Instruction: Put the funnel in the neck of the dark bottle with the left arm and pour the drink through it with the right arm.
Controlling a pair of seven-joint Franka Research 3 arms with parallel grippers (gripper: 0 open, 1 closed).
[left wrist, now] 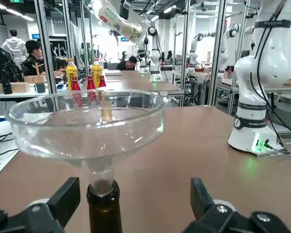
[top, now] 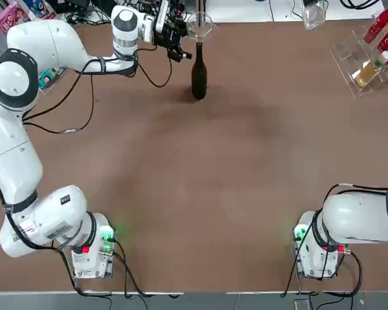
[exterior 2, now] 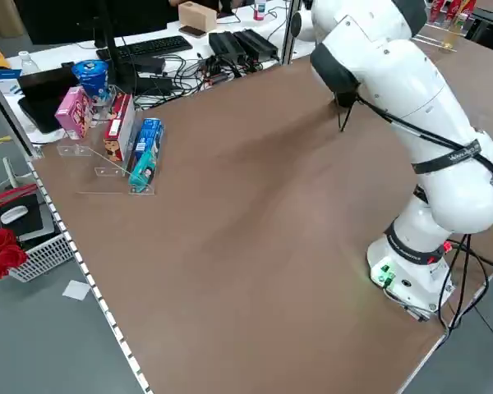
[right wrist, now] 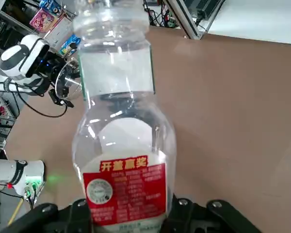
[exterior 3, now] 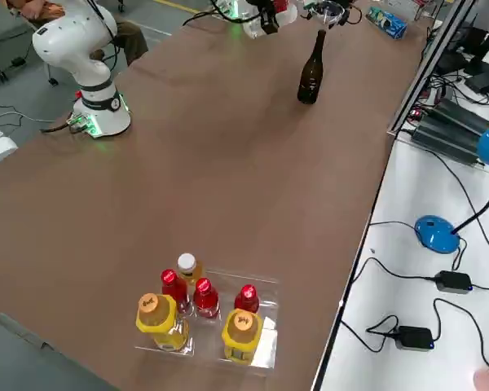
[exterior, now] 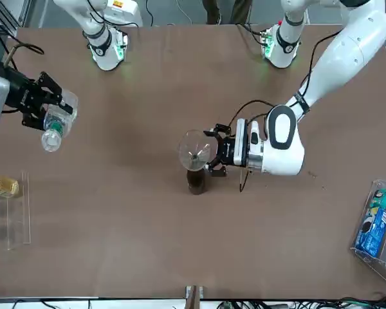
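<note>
The clear funnel (left wrist: 87,124) sits upright in the neck of the dark bottle (left wrist: 104,208), which stands at the table's far side (top: 198,77). My left gripper (exterior: 217,151) is open beside the neck, its fingers (left wrist: 63,201) apart on either side and touching neither funnel nor bottle. My right gripper (exterior: 51,109) is shut on the drink (exterior: 55,125), a small clear plastic bottle held in the air over the far right of the table, well away from the funnel (exterior: 194,151). In the right wrist view the drink (right wrist: 121,145) fills the frame.
A clear rack (exterior 3: 204,309) with red and yellow-drink bottles stands at the table's far right corner. Boxes in a clear stand (exterior 2: 123,139) sit at the far left edge. Cables and desk gear lie beyond the far edge.
</note>
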